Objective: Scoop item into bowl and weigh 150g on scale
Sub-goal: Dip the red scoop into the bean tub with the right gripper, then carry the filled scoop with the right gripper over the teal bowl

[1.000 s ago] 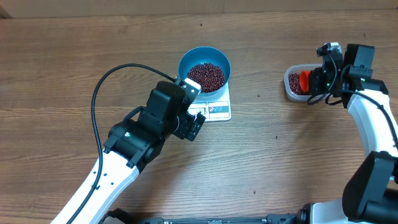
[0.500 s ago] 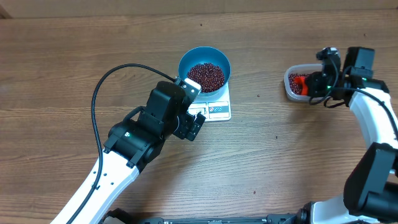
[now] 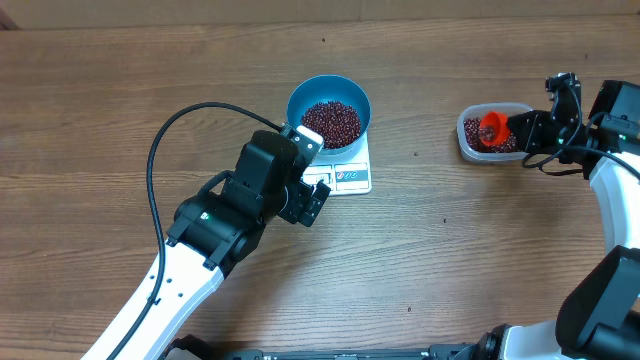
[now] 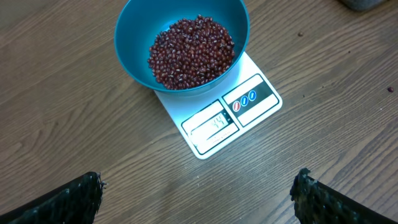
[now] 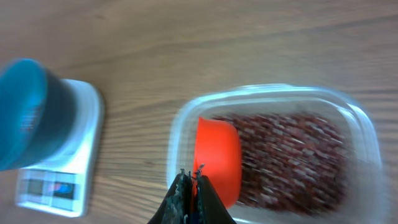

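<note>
The blue bowl (image 3: 300, 98) stands on the white scale (image 3: 350, 178) and holds a mound of dark red beans (image 3: 331, 121). My left gripper (image 3: 312, 203) hovers open just in front of the scale, nothing between its fingers (image 4: 69, 200). The left wrist view shows the bowl (image 4: 134, 28), the beans (image 4: 191, 51) and the scale (image 4: 249, 99) with a lit display. My right gripper (image 5: 193, 180) is shut on the handle of an orange scoop (image 5: 217, 155). The scoop (image 3: 490, 128) lies in a clear tub (image 3: 463, 140) of beans (image 5: 289, 155).
The tub (image 5: 273, 92) sits at the right of the wooden table, about a hand's width from the scale (image 5: 68, 168). A black cable (image 3: 170, 125) loops from the left arm over the table's left half.
My right gripper has turned and lifted a little, and the orange scoop has swung round inside the tub. The left arm, bowl and scale have not moved.
</note>
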